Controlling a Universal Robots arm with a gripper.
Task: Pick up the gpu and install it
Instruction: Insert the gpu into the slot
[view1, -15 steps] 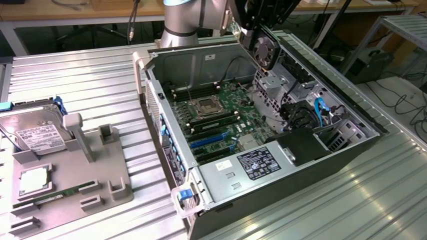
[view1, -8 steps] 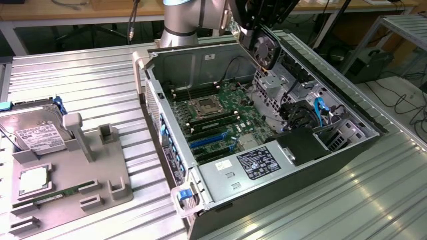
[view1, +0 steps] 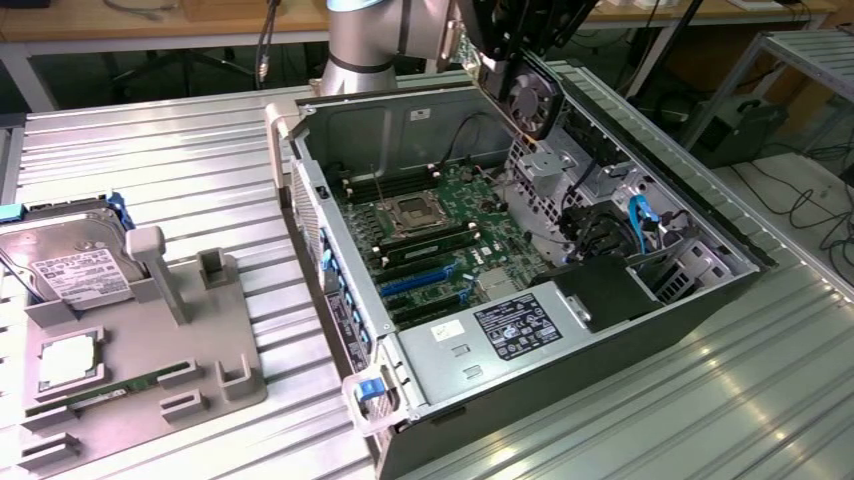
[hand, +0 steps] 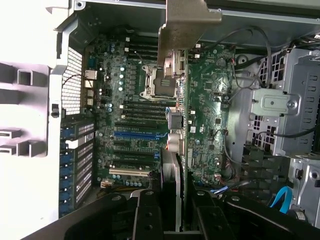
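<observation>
Where the exterior view's left side begins, well apart from the jaws, a flat grey plastic fixture tray (view1: 200, 350) lies on the ribbed silver metal table (view1: 174, 150). It carries a silver hard drive (view1: 67, 255) with a white label and a narrow green memory stick (view1: 114, 392), both far from the jaws.

Toward the middle, below the jaws, sits the open grey steel computer case (view1: 310, 200). On its floor lies the green motherboard (view1: 441, 215). A silver box-shaped power supply (view1: 514, 325) with a black label sits at the case's near end, well apart from the jaws.

Above the case's far side hangs the black gripper (view1: 507, 60), its jaws clamped on the gpu (view1: 531, 95). This is a thin card whose round black fan faces the exterior camera, and it is held in the air over the case.

In the wrist view, the 2 black fingers (hand: 150, 215) of the gripper (hand: 179, 200) pinch the gpu (hand: 176, 145) edge-on, 1 on each face. Its silver metal end bracket is at the end farthest from the jaws. Beyond the card, the motherboard (hand: 130, 120) shows blue and black expansion slots just beside the held edge.
</observation>
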